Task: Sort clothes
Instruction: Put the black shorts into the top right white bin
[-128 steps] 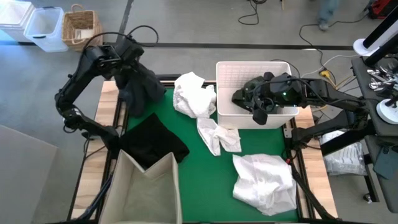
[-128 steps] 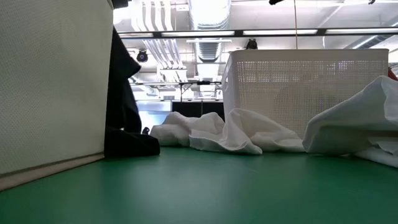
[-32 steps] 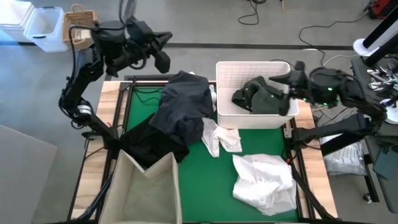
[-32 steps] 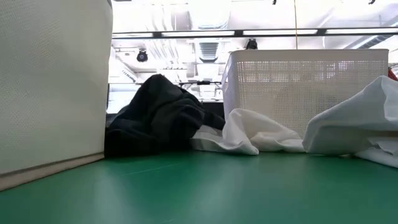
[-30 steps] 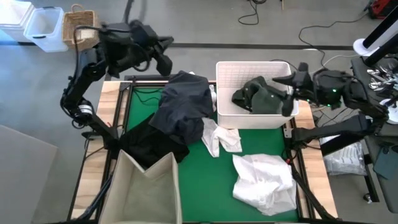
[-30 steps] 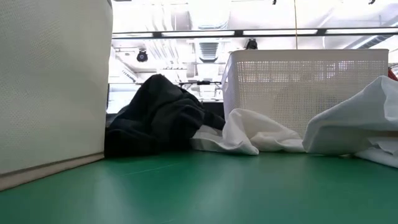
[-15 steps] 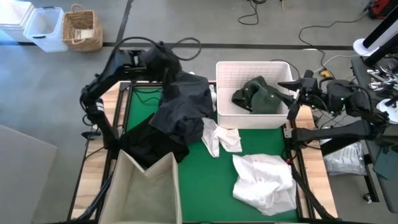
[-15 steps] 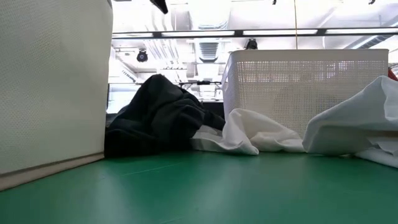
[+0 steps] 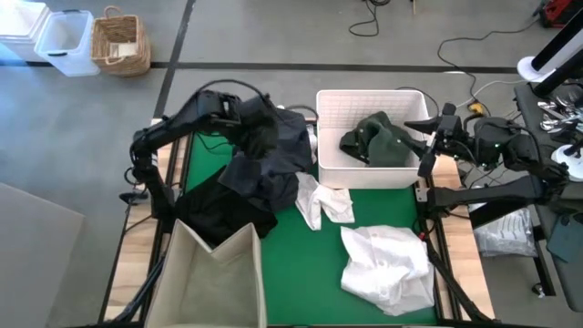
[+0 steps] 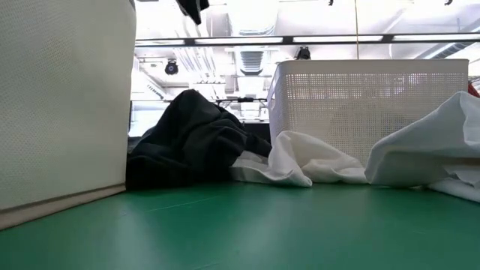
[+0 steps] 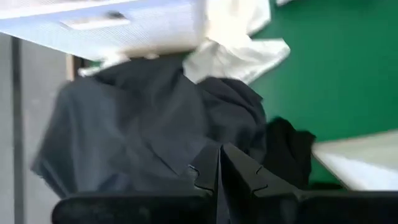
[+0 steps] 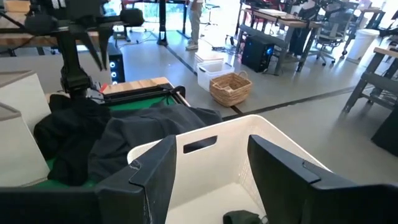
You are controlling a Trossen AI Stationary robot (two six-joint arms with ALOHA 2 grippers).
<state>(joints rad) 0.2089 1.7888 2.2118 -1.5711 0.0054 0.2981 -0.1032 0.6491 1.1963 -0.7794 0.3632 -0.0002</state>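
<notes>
No writing or labels can be read. The left gripper (image 9: 258,128), fingers pressed together, hangs over the dark garment (image 9: 269,159) at 11 o'clock on the table (image 9: 310,251). The right gripper (image 9: 428,146), fingers spread and holding nothing, sits at the basket's (image 9: 364,105) 3 o'clock edge; a green garment (image 9: 378,141) lies inside. White clothes (image 9: 387,264) lie at 5 o'clock.

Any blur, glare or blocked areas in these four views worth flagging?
Left wrist view: motion-blurred, the dark garment and white basket smeared. Low view: bright ceiling lights wash out the background; the beige bin blocks its left side. High view: evenly lit, sharp. Right wrist view: clear, though the right gripper fills the foreground.
</notes>
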